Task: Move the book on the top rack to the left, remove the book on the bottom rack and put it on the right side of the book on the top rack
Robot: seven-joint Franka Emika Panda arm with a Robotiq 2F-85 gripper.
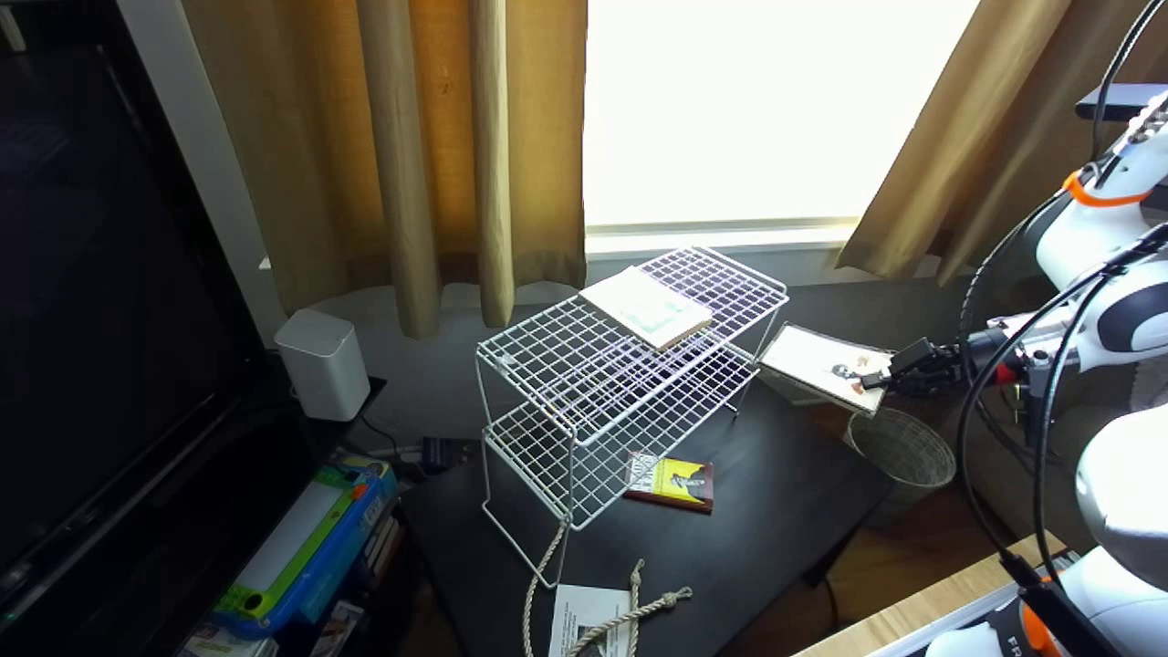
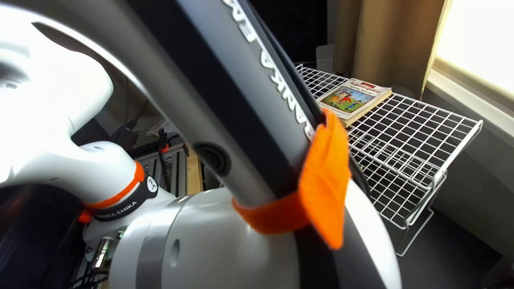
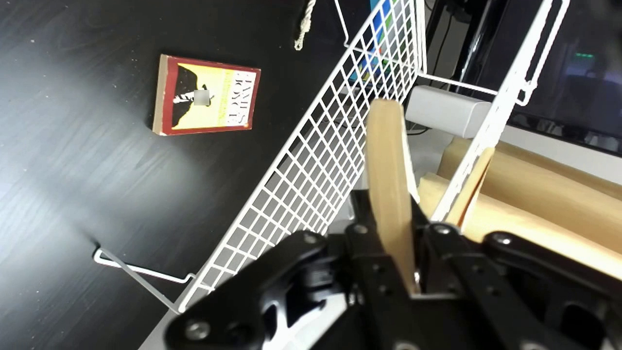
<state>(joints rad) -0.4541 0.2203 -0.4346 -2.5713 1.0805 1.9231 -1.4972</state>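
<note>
We judge removal about done, with placing to come.
Our jaws are clamped on the thin, pale-faced book [image 1: 817, 362], just beside the bottom rack [image 1: 602, 479] in an exterior view; next we should raise it over the top rack [image 1: 557, 356] and lower it flat to the right of the white illustrated paperback [image 2: 353, 98] lying there.
</note>
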